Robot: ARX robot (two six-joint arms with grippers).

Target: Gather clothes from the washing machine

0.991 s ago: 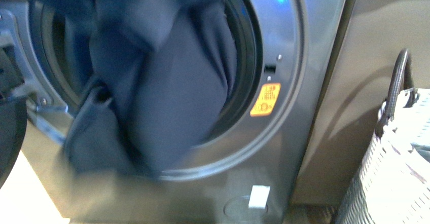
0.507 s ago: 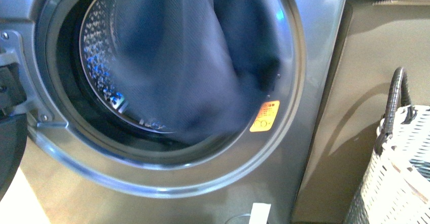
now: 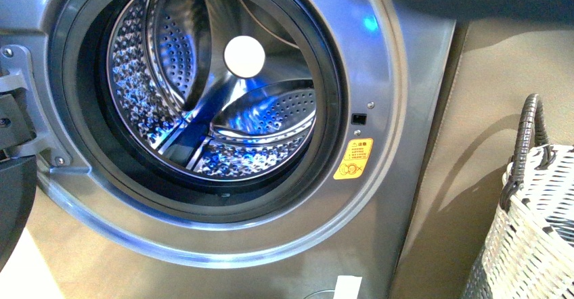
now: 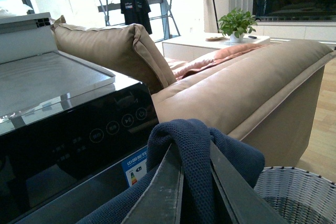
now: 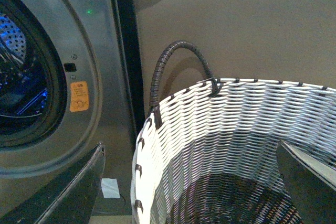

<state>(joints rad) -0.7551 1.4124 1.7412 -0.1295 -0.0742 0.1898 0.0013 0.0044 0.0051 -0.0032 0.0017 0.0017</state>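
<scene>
Got the clothes [image 4: 236, 158] clear of the washer [image 3: 379, 76]: only bare drum [image 3: 203, 89] through the porthole now, against navy fabric draped across it half a second back and filling it a second back. Pinched tight in the left hand [image 4: 193, 156], bunched between its fingers, up by the washer's control panel and near the basket [image 4: 299, 195], so probably just the drop left to do. Holding nothing in the right hand [image 5: 189, 184], spread wide over the basket.
</scene>
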